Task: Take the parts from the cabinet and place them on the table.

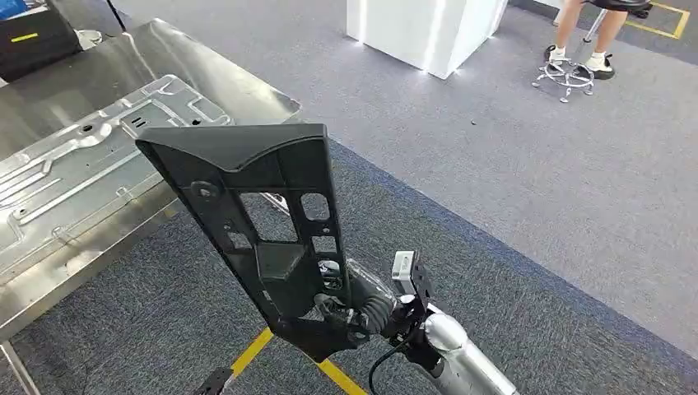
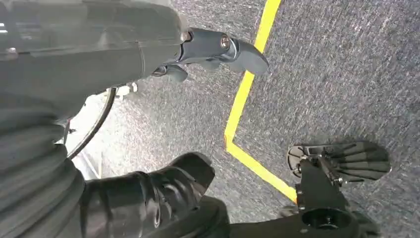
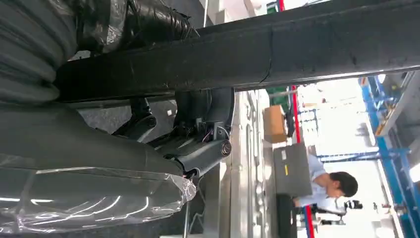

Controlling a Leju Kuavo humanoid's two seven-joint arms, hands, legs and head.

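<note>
Grey carpet (image 1: pixel 510 164) beneath right hand (image 1: pixel 350 309) gripping ribbed (black plastic) part (image 1: pixel 255 222).

Grey carpet (image 1: pixel 510 164) — yellow floor tape (image 1: pixel 251 352), white pillar (image 1: pixel 424 33)

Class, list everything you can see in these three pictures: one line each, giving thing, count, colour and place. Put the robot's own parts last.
Black plastic part: one, black with cut-out holes, held upright in the right hand, over the carpet beside the table.
Metal table: one, silver, at the left of the head view.
Stamped metal panel: one, silver-grey, lying flat on the table.
Black box: one, black with a yellow mark, at the far end of the table.
Floor tape: yellow lines on the grey carpet.
White block: one, white, standing on the floor farther off.
Stool base: one, chrome, under a seated person's feet.
Right hand: dark fingers, gripping the part's lower end.
Left hand: grey, hanging over the carpet, holding nothing.
</note>
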